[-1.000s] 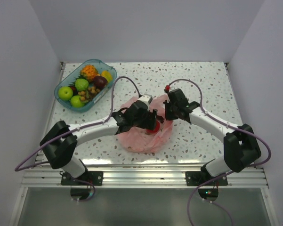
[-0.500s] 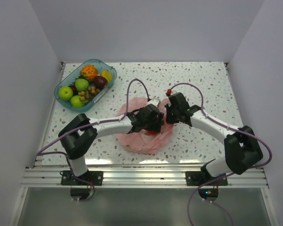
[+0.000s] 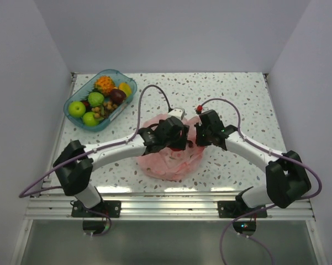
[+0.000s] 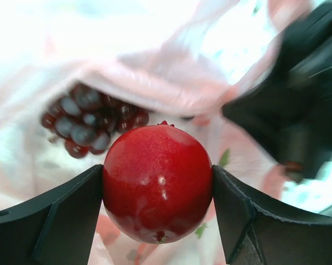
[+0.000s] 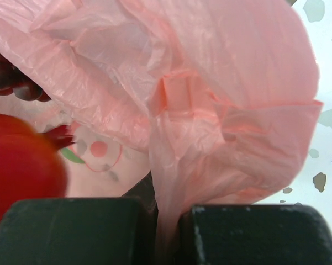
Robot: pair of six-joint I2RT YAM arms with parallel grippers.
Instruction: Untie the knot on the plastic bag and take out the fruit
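My left gripper (image 4: 157,190) clamps a round glossy red fruit (image 4: 154,165) between both fingers, over the thin translucent pale-pink plastic bag (image 5: 226,83) at the centre of the speckled table (image 3: 237,94). A bunch of dark purple grapes (image 4: 83,118) lies in the bag, at 10 o'clock from that fruit. My right gripper (image 5: 166,221), at 3 o'clock, pinches the bag's film.
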